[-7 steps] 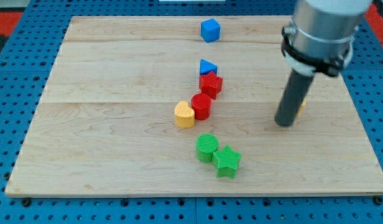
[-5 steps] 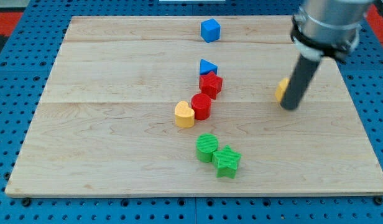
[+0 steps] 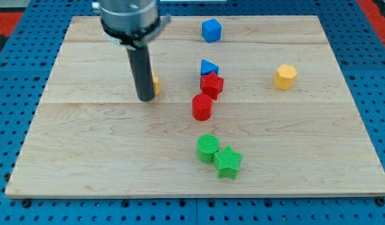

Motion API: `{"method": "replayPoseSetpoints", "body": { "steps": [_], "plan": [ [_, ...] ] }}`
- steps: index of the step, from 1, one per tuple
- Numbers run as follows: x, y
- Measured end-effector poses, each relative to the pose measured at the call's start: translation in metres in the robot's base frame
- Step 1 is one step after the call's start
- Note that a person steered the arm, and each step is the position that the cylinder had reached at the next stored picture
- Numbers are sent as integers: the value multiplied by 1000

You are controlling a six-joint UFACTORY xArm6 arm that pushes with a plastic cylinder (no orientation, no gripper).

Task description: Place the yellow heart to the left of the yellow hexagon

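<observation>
My tip rests on the board left of centre. A sliver of the yellow heart shows just right of the rod, mostly hidden behind it and touching it. The yellow hexagon sits alone at the view's right, far from the tip. The whole row of red and blue blocks lies between the heart and the hexagon.
A blue cube sits near the top edge. A blue triangle, a red star and a red cylinder form a column at centre. A green cylinder and a green star lie below.
The rod has swung from beside the yellow hexagon at the right across to the left of centre. The yellow heart has moved up and left, away from the red cylinder. The hexagon now shows fully.
</observation>
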State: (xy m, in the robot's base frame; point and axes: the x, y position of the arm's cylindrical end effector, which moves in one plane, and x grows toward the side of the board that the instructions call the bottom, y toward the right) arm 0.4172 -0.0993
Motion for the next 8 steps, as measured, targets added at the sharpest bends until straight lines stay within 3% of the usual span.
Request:
{"method": "replayPoseSetpoints", "body": {
  "steps": [1,2,4,5,6,7,8],
  "plan": [
    [9,-66],
    [-31,-47],
    [19,-30],
    [0,-1],
    [-56,0],
    [-74,39],
    [-77,116]
  ]
}}
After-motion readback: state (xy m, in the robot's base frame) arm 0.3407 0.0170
